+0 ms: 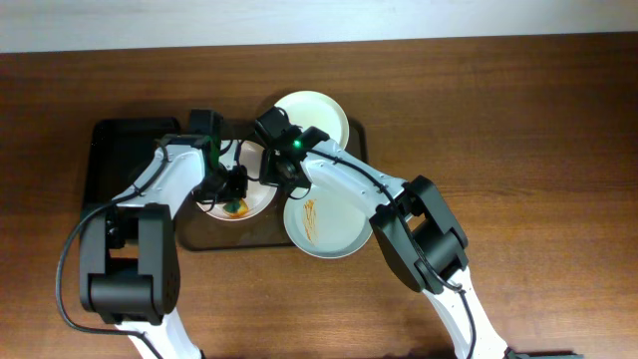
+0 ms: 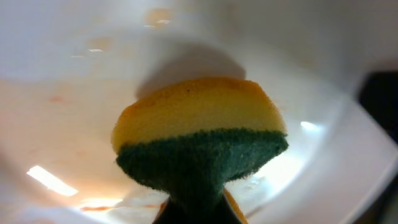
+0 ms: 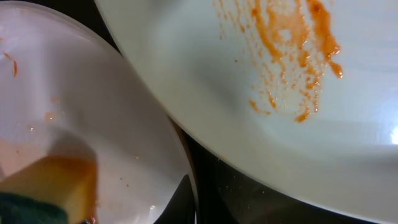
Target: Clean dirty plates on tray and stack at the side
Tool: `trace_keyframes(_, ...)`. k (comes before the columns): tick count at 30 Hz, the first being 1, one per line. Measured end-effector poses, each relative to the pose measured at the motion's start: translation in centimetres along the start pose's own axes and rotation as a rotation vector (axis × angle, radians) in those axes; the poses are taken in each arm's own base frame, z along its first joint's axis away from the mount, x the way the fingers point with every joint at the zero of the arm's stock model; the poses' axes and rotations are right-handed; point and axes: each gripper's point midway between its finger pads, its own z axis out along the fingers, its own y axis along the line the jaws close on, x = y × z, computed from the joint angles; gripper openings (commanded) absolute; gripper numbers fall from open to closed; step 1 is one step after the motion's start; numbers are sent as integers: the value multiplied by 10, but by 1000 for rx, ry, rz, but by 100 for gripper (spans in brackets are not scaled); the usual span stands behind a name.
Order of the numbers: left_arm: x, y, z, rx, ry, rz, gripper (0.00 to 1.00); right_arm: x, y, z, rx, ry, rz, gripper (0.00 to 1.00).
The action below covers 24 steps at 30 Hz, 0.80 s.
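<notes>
Brown wood with a fine grain makes the surface (image 1: 538, 120). On it lies the tray (image 1: 231, 237), dark brown, rectangular, with rounded corners and a raised rim. A smaller black tray (image 1: 125, 160) touches its left side.

Both arms reach from the front edge of the surface towards the middle of the tray, each bent at the elbow. The left arm (image 1: 164, 184) comes up and turns to the right. Its wrist points down over the near white plate (image 1: 257, 204), which sits in the left half of the tray. The left fingers (image 1: 233, 193) are closed on a sponge (image 2: 199, 118). This sponge has a soft yellow layer and a rough green scouring layer, and it rests on the plate's glossy inside. Faint orange marks show on the plate (image 2: 62, 99) around it.

The right arm (image 1: 349, 179) stretches to the left across the blue-green plate (image 1: 339, 229). The right fingers (image 1: 272, 172) are pressed together at the right rim of the near white plate. It is not possible to tell if they pinch this rim.

The blue-green plate is round and shallow, with orange-red sauce streaks (image 3: 286, 37). It lies at the front right corner of the tray and partly passes over the rim. The far white plate (image 1: 321, 112) is at the back edge of the tray.
</notes>
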Motion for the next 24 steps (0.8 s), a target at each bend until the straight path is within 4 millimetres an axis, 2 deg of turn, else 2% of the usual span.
trace_keyframes(4, -14, 13, -1, 15, -56, -17, 1, 0, 1, 0, -2, -2, 1, 4)
trace_keyframes(8, -24, 35, -3, -110, -102, -49, 1, 0, 1, 0, -2, -2, 2, 4)
trace_keyframes(13, -34, 74, -13, -339, -179, -203, 1, 0, 0, 0, -2, -1, -3, 4)
trace_keyframes(16, -42, 80, -20, -377, -211, -239, 1, 0, 0, 0, -1, -1, -3, 4)
trace_keyframes(19, -96, 78, -63, -398, -373, -266, 1, 0, 0, 0, 0, 1, -3, 4)
trace_keyframes(21, -132, 65, -99, -383, -493, -261, 1, 0, 0, 0, 2, 2, -2, 4)
trace_keyframes(23, -152, 49, -130, -353, -551, -249, 1, 1, -1, 0, 3, 3, -9, 4)
trace_keyframes(24, -154, 45, -137, -343, -556, -246, 1, 1, -1, 0, 4, 5, -20, 4)
